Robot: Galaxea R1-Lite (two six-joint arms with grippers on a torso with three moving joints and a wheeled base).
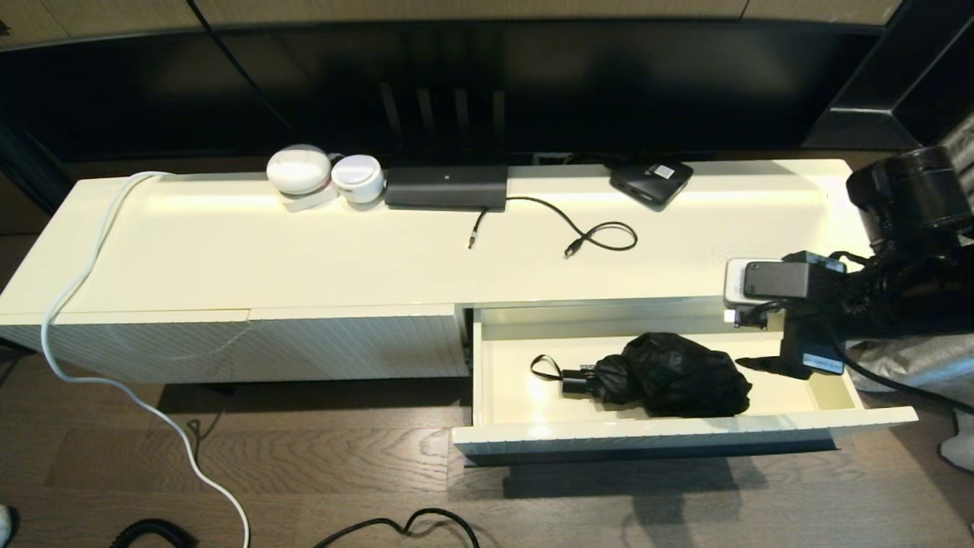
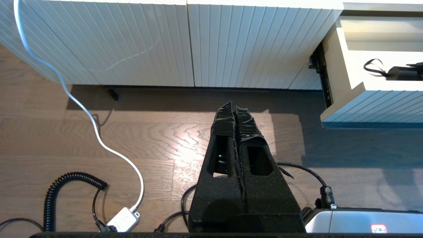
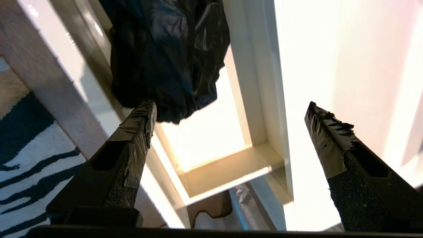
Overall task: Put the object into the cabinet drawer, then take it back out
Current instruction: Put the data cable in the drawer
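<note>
Now R gripper (image 3: 228, 112) wide open, over drawer (image 1: 685, 438)

1. Two white rounded devices (image 1: 323, 177) sit side by side at the back of the cream surface (image 1: 228, 251).
2. A flat black box (image 1: 447, 187) lies just beside them — a thin black cable (image 1: 578, 232) runs from it and loops on the top.
3. A smaller black box (image 1: 651, 181) rests farther along.
4. A white cord (image 1: 84, 304) trails over the edge to the wooden floor (image 1: 319, 464) — a coiled black cord (image 2: 62, 191) lies there too.

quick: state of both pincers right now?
Left pincer: closed, empty, parked over the floor.
Right pincer: open, empty, over the drawer by the umbrella.
</note>
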